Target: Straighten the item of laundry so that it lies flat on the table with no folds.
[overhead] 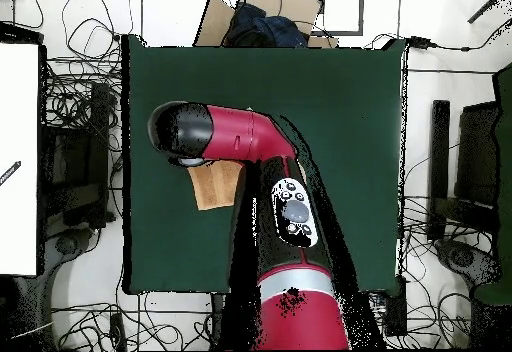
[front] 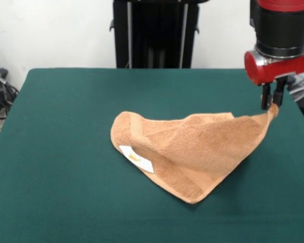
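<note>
One corner of the towel (front: 187, 152) is being pinched by the gripper (front: 272, 105) at far right (soft, floppy terry), so corners are being favoured for gripping.

No legible text, even on tag (front: 136, 158)

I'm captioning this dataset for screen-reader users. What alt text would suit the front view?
A red and black robot gripper pinches one corner of a tan-orange terry hand towel and lifts it off a dark green table. The rest of the towel lies crumpled and folded over itself, a small white tag showing near its front edge.
</note>
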Motion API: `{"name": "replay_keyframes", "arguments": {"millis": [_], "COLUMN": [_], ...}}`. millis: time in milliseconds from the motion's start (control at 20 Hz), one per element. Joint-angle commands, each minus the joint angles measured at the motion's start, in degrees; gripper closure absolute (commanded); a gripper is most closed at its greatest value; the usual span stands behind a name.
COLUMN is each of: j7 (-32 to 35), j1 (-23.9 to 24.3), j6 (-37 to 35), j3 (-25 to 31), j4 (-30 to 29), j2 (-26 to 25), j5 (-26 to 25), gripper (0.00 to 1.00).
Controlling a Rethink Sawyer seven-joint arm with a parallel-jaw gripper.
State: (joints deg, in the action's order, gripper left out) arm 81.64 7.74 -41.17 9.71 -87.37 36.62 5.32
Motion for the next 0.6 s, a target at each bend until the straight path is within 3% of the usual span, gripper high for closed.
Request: {"name": "replay_keyframes", "arguments": {"millis": [50,250,300,600], "j7": [16.6,15.5,15.1,14.5], "j1": [-1.6,-1.3,-1.3,-1.5], "j6": [2.0,3.7,4.9,5.5], "j3": [-0.9,-0.4,-0.4,-0.8], "j4": [-1.1,-1.4,-1.3,-0.9], "j2": [-0.6,-0.8,-0.8,-1.0], "j5": [3.2,3.4,3.2,2.9], "gripper": [1.00,1.00,0.00,0.00]}}
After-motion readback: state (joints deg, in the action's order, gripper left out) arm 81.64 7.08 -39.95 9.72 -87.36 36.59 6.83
